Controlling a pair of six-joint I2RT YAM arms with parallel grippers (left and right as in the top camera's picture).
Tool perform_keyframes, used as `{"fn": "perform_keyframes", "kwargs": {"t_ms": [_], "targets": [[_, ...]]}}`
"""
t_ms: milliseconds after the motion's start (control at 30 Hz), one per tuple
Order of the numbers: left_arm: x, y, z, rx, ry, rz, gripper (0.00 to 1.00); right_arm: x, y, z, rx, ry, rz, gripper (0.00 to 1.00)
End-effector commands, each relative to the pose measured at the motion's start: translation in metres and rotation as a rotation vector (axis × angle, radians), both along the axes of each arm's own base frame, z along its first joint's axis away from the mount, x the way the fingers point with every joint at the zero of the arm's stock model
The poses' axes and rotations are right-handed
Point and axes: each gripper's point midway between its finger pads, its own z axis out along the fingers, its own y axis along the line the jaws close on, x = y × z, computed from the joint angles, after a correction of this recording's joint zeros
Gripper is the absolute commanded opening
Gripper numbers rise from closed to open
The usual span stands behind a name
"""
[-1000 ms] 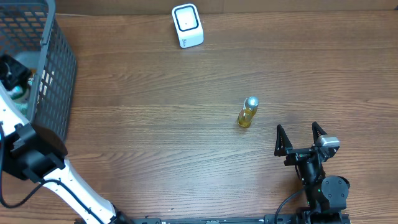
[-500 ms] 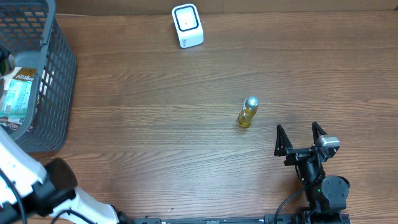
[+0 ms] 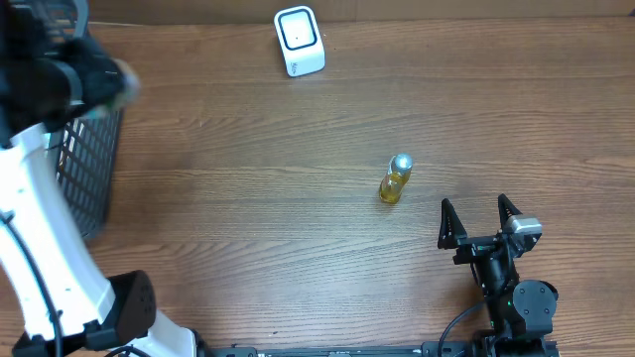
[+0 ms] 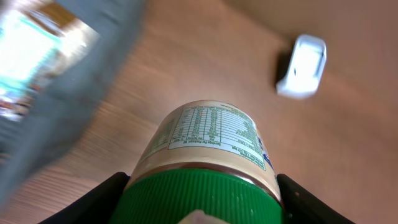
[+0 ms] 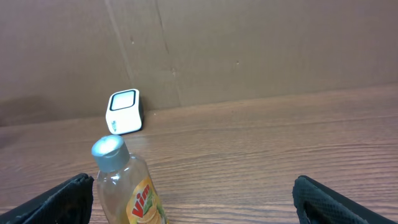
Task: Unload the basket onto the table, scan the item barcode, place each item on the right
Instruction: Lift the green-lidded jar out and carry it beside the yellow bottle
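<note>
My left end effector [image 4: 199, 202] is clamped on a jar [image 4: 208, 134], one finger on each side of its green lid [image 4: 199, 190]. The jar points away from the wrist camera, and its pale label faces up. I can see a printed table in fine rows like a nutrition panel, but the text is too small to read. No barcode shows on the side I can see.

In the overhead view that arm is a blur over the top corner of the grey basket [image 3: 91, 164], at the counter's [image 3: 248, 218] far-left edge. The wrist view shows the basket's rim as a smeared grey band, with a teal-and-white packet [image 4: 34, 46] behind it whose lettering is unreadable.

The white scanner [image 3: 299, 40] sits at the back edge of the counter, well away from the jar, with bare wood between them.

My right end effector [image 3: 474, 206] rests low at the near-right with its fingers spread wide, gripping nothing. Just ahead of it stands a small bottle [image 5: 127, 183] of yellow liquid with a silver cap. Its label reads "Vim" in red, and it lines up with the scanner in the right wrist view.
</note>
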Motion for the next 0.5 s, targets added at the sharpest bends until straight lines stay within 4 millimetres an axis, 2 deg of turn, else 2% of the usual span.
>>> {"fn": "perform_keyframes", "kwargs": {"t_ms": [0, 167, 200, 300, 467], "targets": [[0.002, -0.044, -0.027, -0.002, 0.09, -0.133, 0.64, 0.001, 0.0, -0.004, 0.002, 0.005, -0.003, 1.0], [0.009, -0.106, -0.078, -0.021, 0.202, -0.257, 0.65, 0.001, 0.0, -0.004, 0.002, 0.005, -0.003, 1.0], [0.011, -0.126, -0.094, -0.022, 0.223, -0.296, 0.65, 0.001, 0.0, -0.004, 0.002, 0.005, -0.003, 1.0], [0.01, -0.164, -0.128, -0.025, 0.261, -0.354, 0.66, 0.001, 0.0, -0.004, 0.002, 0.005, -0.003, 1.0], [0.004, -0.208, -0.178, 0.007, 0.29, -0.368, 0.67, 0.001, 0.0, -0.004, 0.002, 0.005, -0.003, 1.0]]}}
